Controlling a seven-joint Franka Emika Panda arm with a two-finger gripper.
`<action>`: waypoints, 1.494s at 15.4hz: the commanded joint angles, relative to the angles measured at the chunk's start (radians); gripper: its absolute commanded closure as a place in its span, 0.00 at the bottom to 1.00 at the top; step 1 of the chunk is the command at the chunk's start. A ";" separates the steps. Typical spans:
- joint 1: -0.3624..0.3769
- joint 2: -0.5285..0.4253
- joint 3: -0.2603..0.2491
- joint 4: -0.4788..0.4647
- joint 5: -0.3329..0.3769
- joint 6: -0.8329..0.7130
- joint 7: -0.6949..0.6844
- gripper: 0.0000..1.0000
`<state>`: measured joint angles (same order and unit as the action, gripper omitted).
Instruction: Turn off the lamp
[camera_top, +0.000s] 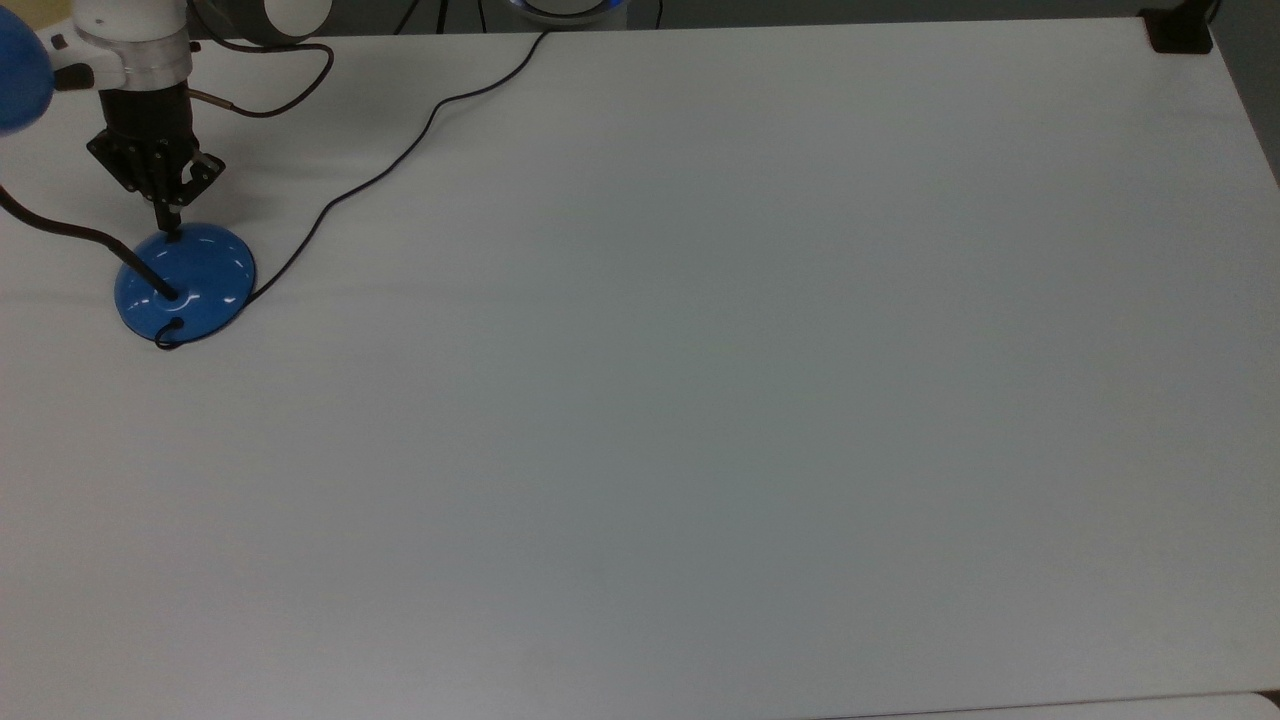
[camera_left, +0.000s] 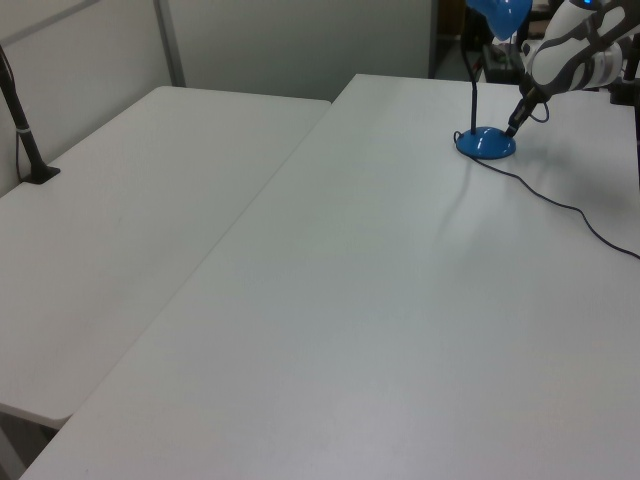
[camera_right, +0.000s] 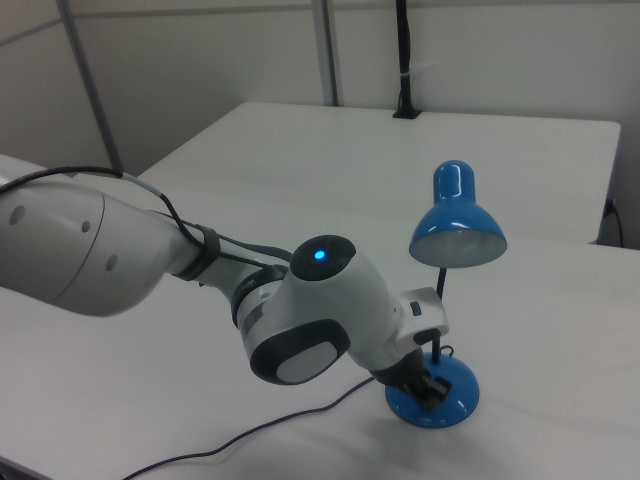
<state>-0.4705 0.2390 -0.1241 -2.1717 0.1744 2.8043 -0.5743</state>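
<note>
The lamp (camera_top: 185, 285) sits at the far upper left of the white table (camera_top: 700, 400) in the top view, its glossy blue dome base planted flat and its thin black neck curving off toward the top view's left edge, where a slice of the blue shade peeks in. The gripper (camera_top: 170, 222) slants down at the rim of that base, fingers pressed together into one narrow black tip, and that tip meets the dome's upper edge right where the small dark switch sits. In the left view the lamp (camera_left: 487, 143) stands far back on the table, and the gripper (camera_left: 515, 127) angles down onto the base from the left view's right. In the right view the shade (camera_right: 457, 224) hangs over the base, its inside pale and unlit, while the black gripper below the arm's white wrist covers only part of the base. The black cord (camera_top: 400, 150) snakes away from the base toward the top view's upper edge.
</note>
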 joint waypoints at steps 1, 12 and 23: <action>-0.005 0.013 -0.003 0.001 0.027 0.003 -0.058 1.00; -0.019 -0.216 -0.060 0.162 0.004 -0.791 -0.256 1.00; 0.189 -0.268 -0.013 0.576 0.002 -1.252 0.269 0.97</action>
<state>-0.3582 -0.0229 -0.1488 -1.6397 0.1828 1.5753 -0.4550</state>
